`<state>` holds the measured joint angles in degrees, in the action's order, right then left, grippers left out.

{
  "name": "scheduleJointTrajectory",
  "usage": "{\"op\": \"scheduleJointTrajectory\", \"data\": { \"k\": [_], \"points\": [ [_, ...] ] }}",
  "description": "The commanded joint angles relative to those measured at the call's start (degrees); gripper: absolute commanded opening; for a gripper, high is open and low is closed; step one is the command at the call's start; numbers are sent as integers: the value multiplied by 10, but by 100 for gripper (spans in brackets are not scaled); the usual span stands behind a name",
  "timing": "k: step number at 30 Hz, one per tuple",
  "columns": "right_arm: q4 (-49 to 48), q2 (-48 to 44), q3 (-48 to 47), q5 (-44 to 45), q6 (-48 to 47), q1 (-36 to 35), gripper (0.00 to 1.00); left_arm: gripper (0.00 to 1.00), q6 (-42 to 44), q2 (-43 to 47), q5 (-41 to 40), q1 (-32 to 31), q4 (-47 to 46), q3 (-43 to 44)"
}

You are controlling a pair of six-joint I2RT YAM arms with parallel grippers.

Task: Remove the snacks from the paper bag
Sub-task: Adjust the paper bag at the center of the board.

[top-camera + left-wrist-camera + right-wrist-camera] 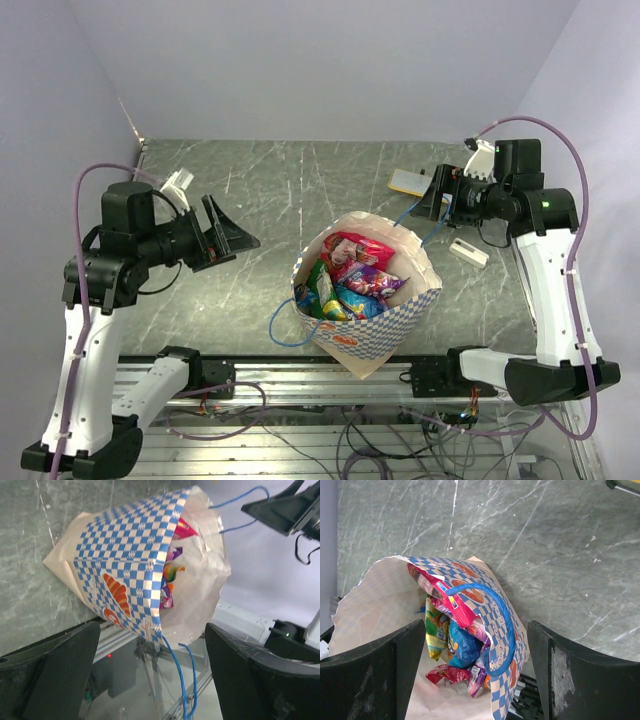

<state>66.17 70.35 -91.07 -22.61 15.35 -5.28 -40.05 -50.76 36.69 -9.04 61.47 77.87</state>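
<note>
Task status: extraction not yet begun. The paper bag sits at the middle of the counter's near edge, mouth open. All visible snacks are inside it; none lies on the counter. Left gripper: jaws spread, empty, toward the left edge. Right gripper: jaws spread, toward the right edge.

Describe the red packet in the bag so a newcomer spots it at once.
On the grey marbled table, look near its front edge for the open checkered paper bag. In the pile of packets inside, the red packet sits farthest back, against the cream wall. It is bright red, unlike the purple packet and green packet in front of it.
</note>
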Motion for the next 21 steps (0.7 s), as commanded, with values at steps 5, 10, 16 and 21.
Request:
{"op": "scheduleJointTrajectory", "data": {
  "k": [5,10,16,21],
  "points": [
    [-35,6,16,-20,-7,5,82,94,-10,-24,-86,-136,10,-20],
    [-38,5,23,-15,-7,4,82,97,-73,-52,-186,-277,-12,7],
    [-45,0,34,-26,-5,5,66,98,-154,-58,-243,-431,-31,-10],
    [-47,1,31,-20,-8,5,53,91,-174,-98,-278,-527,-5,4]
  ]
}}
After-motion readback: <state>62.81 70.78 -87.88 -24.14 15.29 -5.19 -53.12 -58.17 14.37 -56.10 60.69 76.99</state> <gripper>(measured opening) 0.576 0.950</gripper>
